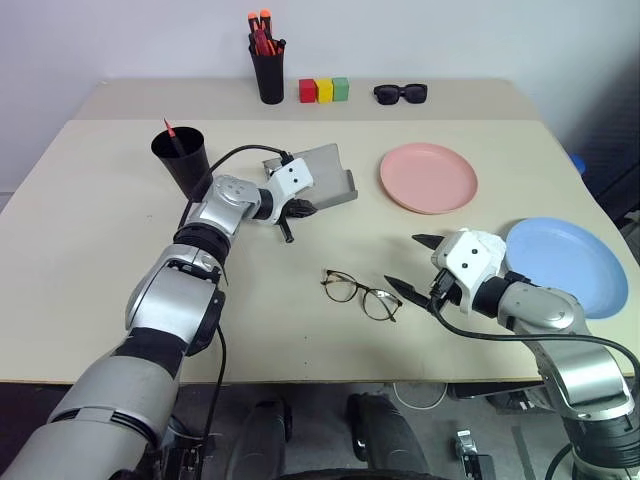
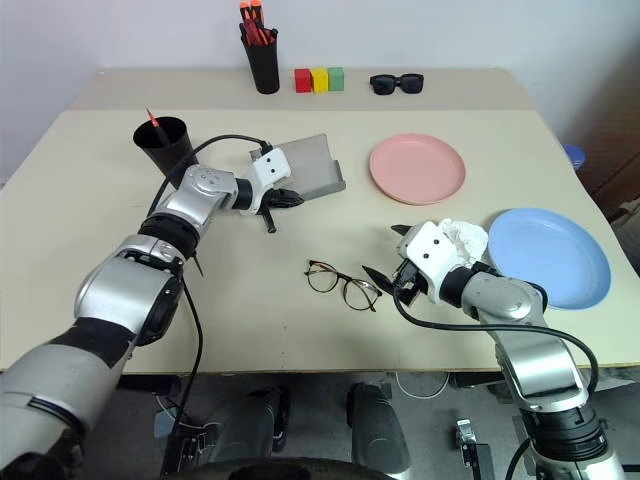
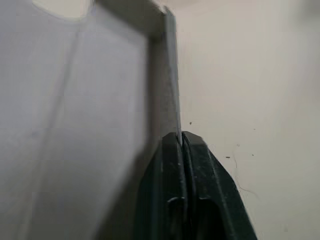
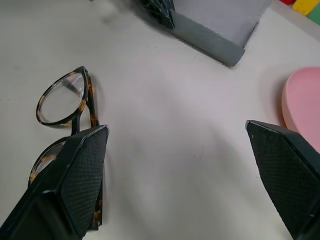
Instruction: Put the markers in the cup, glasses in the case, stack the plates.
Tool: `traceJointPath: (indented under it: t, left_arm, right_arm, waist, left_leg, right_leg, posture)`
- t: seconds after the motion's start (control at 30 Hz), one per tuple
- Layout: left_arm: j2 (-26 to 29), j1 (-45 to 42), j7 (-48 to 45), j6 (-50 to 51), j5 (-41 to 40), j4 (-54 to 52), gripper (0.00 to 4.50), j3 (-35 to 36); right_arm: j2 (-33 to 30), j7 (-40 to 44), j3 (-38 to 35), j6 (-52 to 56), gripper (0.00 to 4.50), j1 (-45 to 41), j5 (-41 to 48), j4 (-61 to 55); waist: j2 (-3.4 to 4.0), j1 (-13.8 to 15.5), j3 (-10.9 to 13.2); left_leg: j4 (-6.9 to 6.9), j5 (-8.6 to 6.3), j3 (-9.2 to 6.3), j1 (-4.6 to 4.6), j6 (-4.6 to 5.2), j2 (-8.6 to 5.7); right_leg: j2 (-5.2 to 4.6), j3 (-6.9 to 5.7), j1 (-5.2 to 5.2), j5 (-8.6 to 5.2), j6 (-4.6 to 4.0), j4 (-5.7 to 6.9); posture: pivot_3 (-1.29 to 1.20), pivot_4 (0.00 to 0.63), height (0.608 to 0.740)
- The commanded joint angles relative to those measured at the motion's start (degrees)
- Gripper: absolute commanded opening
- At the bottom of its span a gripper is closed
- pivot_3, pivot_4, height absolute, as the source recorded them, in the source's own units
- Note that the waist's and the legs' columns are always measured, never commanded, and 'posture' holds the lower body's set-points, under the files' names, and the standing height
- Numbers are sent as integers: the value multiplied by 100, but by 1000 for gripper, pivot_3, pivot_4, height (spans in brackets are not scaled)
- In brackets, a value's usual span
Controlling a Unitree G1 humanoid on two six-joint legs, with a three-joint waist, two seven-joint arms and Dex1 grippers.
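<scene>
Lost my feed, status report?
Left pincer shut on case edge. Right pincer open beside glasses. Plates unstacked. Nothing in the way.

A beige table (image 1: 90, 250) stands against a plain pale wall (image 1: 450, 35); beneath, seemingly dark flooring.

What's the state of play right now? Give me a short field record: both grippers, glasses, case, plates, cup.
left gripper: fingers shut on the edge of the case's lid
right gripper: fingers open, beside the glasses, holding nothing
glasses: on the table, folded, outside the case
case: open, nothing visible in it
plates: pink plate and blue plate apart, not stacked
cup: upright, red marker sticking out
white marker: cannot tell where it is
</scene>
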Motion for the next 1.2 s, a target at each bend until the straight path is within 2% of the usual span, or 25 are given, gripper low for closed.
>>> traceJointPath:
  t: [0.03,0.17,0.3,0.53,0.63,0.8,0.93,1.1,1.13,1.17,1.2]
  left_arm:
    - [418,225,-1133,-483,-296,-673,37,189]
    - [993,749,-2165,-200,-464,-1551,37,171]
    - [1611,1473,-2904,559,-739,-2933,37,203]
    - [2055,2552,-3174,1960,-1148,-4994,37,134]
    - [2180,2786,-3057,2324,-1103,-5483,902,95]
    - [2097,2936,-2442,1802,-1003,-5620,3375,216]
    - [2138,2982,-2083,1490,-984,-5525,3375,295]
    - [2251,3182,-1892,1642,-1258,-5848,3375,497]
    - [2262,3220,-1840,1708,-1313,-5921,3438,552]
    - [2278,3278,-1806,1800,-1389,-6029,3438,616]
    - [2294,3332,-1789,1875,-1448,-6126,3438,666]
  right_arm:
    - [-151,178,-27,117,4500,-153,195,-246]
    - [-303,319,139,575,4500,-278,306,-405]
    - [-373,459,417,1108,4500,-511,487,-539]
    - [-306,402,894,1860,4500,-1122,560,-541]
    - [-266,370,1023,2112,4500,-1308,613,-557]
    - [-289,323,1213,2421,4500,-1499,645,-517]
    - [-324,228,1315,2581,4500,-1540,590,-467]
    - [-366,139,1361,2628,4500,-1520,544,-438]
    - [-358,112,1377,2637,3961,-1534,524,-415]
    - [-356,85,1398,2645,3692,-1546,497,-390]
    - [-356,63,1421,2663,3183,-1559,475,-364]
  waist:
    - [0,-15,0]
    - [1,-14,0]
    - [1,-6,0]
    - [3,17,-1]
    - [3,20,-1]
    - [5,23,-2]
    - [5,20,-2]
    - [5,8,-2]
    - [5,11,-2]
    - [5,11,-2]
    - [5,11,-2]
  left_leg:
    - [0,0,1,0,0,0]
    - [-1,0,1,0,0,2]
    - [3,0,-1,-2,1,4]
    - [47,-9,-11,-27,15,9]
    - [64,-13,-10,-34,22,10]
    - [67,-13,-10,-33,22,10]
    - [67,-13,-9,-34,22,9]
    - [66,-14,-7,-34,24,9]
    - [66,-14,-8,-34,24,9]
    - [66,-14,-8,-34,24,10]
    - [66,-14,-8,-34,24,10]
  right_leg:
    - [0,0,-1,0,0,1]
    - [0,0,-2,0,-2,2]
    - [0,0,-1,0,-3,4]
    - [-2,-10,-1,-1,-4,7]
    - [-1,-10,-2,-1,-4,9]
    - [-2,-10,-2,-1,-5,10]
    - [-2,-10,-3,-1,-5,10]
    - [-2,-9,-7,0,-4,12]
    - [-1,-10,-7,0,-4,13]
    - [-1,-10,-8,0,-4,14]
    - [-1,-10,-8,0,-4,14]
  posture:
    - [0,150,740]
    - [0,150,740]
    - [0,150,740]
    - [0,150,740]
    - [0,150,740]
    - [0,150,740]
    - [0,150,740]
    - [0,150,740]
    - [0,150,740]
    - [0,150,740]
    - [0,150,740]
